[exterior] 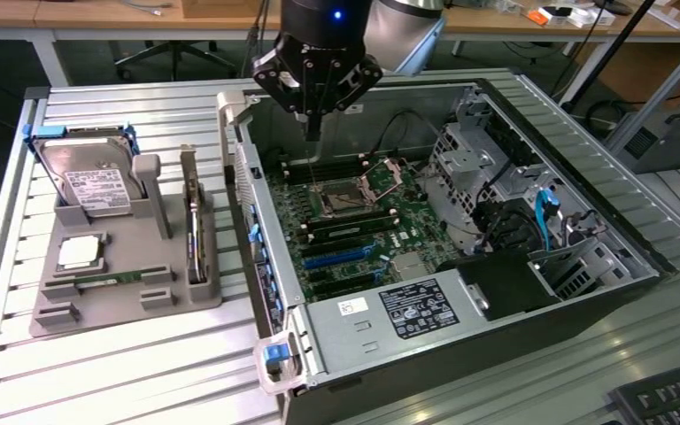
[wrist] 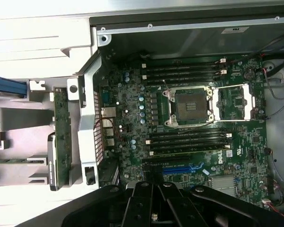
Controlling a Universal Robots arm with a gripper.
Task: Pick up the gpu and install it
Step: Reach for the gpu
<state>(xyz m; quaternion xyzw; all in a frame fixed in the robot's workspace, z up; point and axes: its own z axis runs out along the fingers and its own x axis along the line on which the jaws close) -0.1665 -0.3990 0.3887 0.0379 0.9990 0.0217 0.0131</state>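
Black gripper (exterior: 312, 133), fingers clenched on nothing, hovers above the open computer case (exterior: 236, 133); the gpu (exterior: 195, 226) stands on edge in a grey holder (exterior: 116, 305) just beside the case.

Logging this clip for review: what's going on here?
A single robot arm's gripper hangs over the open computer case, above the motherboard. Its fingers are shut and hold nothing. The gpu stands on edge in the gray holder at the exterior view's left, beside the hard drive, untouched. It has not yet been picked up or installed.
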